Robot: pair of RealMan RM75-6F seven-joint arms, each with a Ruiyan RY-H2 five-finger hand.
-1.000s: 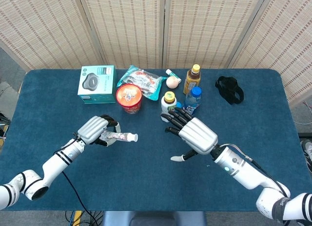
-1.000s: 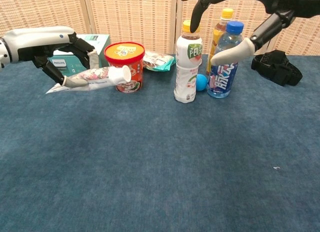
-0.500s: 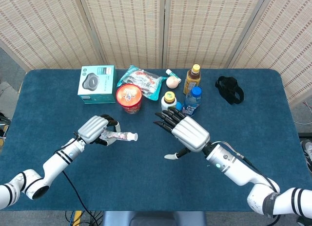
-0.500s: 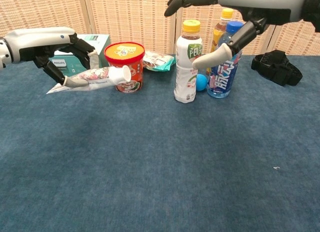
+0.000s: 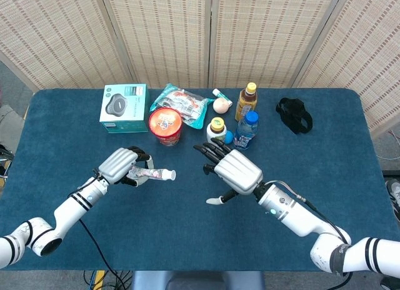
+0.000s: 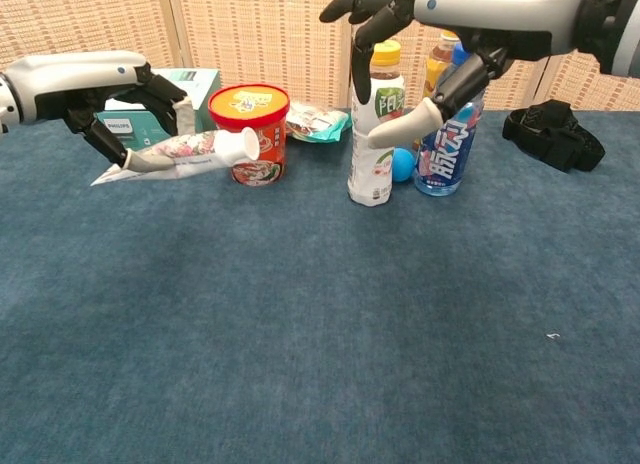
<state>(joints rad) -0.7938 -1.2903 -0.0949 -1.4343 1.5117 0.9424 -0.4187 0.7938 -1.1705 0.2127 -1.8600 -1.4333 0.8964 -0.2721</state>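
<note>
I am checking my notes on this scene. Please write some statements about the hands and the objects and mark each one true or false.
1. The left hand holds a tube above the table. True.
2. The right hand grips the blue-capped bottle. False: it holds nothing and hovers open by the yellow-capped white bottle.
3. The red cup stands upright. True.
4. The black strap lies beside the teal box. False: they lie far apart, at opposite ends.

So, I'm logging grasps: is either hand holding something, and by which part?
The left hand holds the tube near its flat crimped end, cap pointing right. The right hand holds nothing, fingers spread by the yellow-capped bottle.
</note>
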